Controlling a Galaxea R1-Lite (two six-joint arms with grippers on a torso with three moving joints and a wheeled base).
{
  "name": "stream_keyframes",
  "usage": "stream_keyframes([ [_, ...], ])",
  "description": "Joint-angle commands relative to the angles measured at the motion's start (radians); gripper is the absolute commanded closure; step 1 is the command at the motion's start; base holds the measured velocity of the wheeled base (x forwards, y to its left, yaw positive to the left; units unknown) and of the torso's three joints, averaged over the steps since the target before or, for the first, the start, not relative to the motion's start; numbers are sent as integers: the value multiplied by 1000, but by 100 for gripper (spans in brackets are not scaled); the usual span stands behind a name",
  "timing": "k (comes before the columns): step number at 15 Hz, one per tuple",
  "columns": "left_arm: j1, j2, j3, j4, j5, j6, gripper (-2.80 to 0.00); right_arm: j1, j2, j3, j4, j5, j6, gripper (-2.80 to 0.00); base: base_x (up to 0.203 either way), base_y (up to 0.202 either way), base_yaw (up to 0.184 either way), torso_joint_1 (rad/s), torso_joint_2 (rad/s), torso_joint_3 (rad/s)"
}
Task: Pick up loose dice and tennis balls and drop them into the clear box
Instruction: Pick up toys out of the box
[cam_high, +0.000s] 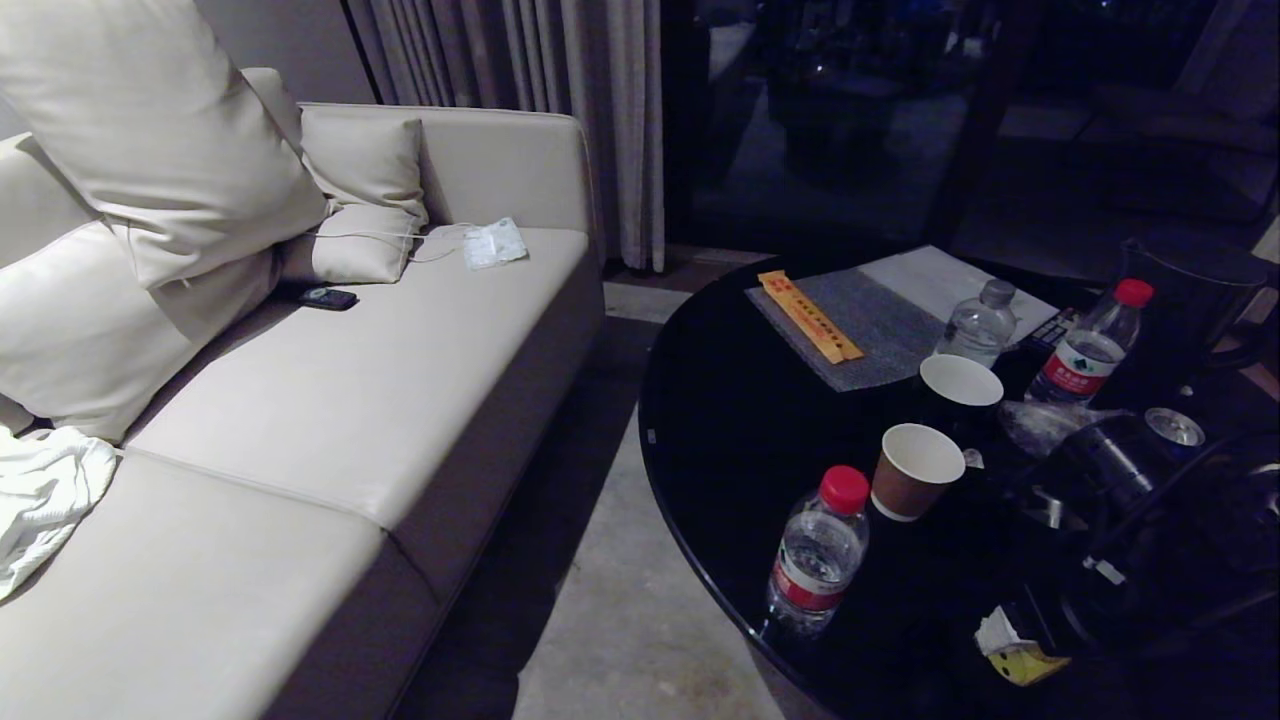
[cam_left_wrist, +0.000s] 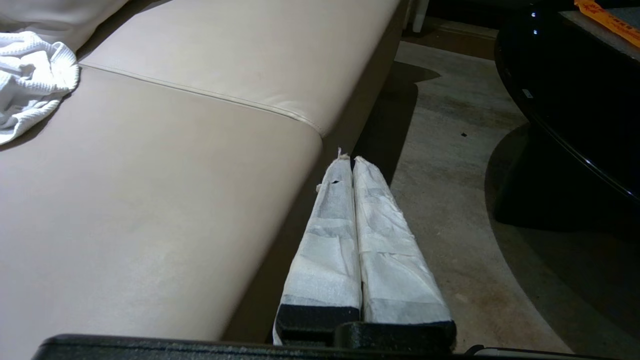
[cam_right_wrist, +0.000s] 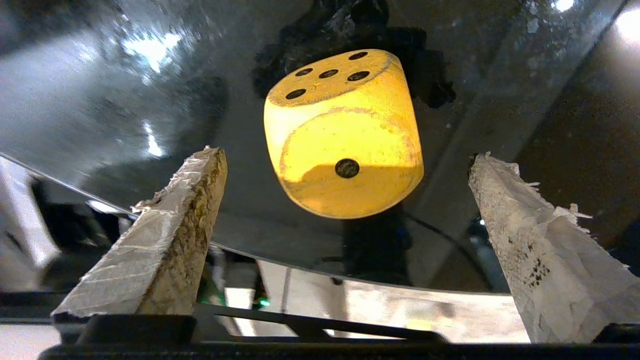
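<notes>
Yellow die with rounded corners and dark pips, resting on the glossy black glass tabletop — five-pip face up, single-pip face turned toward the wrist camera. Probably a stiff, light block, worn and slightly matte on its faces; no give under pressure, so likely to squirt out if pinched across the rounded corners. Best taken across two opposite flat faces, square and low, with the tape-wrapped fingers centred on the sides. Slick glass beneath — apt to let the die slide if nudged on one side first.

Right gripper spread wide, one finger on either side of the die and clear of it, nothing held; angled down toward the tabletop, the die just ahead between the fingertips. Not yet closed on it. In the head view a dark bulk of arm low over the near right part of the table, the die itself partly visible.

Left gripper pressed together and empty, parked beside the front edge of the beige leather sofa, away from the table.

No clear box visible in any view.
</notes>
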Motion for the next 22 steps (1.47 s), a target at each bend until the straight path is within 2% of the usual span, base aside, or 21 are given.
stream_keyframes([
  [1,0,2,2,0,1,-1,0,-2,20,-6,1,-3,-50,-280,0,0,0,0,0,0],
  [3,0,2,2,0,1,-1,0,-15,37,-24,1,-9,-123,-280,0,0,0,0,0,0],
  [5,0,2,2,0,1,-1,0,-19,63,-53,1,-46,-165,-280,0,0,0,0,0,0],
  [9,0,2,2,0,1,-1,0,-36,91,-80,3,-48,-244,-280,0,0,0,0,0,0],
  [12,0,2,2,0,1,-1,0,-44,108,-80,4,-47,-257,-280,0,0,0,0,0,0],
  [14,0,2,2,0,1,-1,0,-46,105,-79,11,-43,-298,-280,0,0,0,0,0,0],
  [17,0,2,2,0,1,-1,0,-48,125,-80,10,-40,-303,-280,0,0,0,0,0,0],
  [18,0,2,2,0,1,-1,0,-46,128,-79,12,-31,-309,0,0,0,0,0,0,0],
  [22,0,2,2,0,1,-1,0,-43,136,-79,9,-28,-314,0,0,0,0,0,0,0],
])
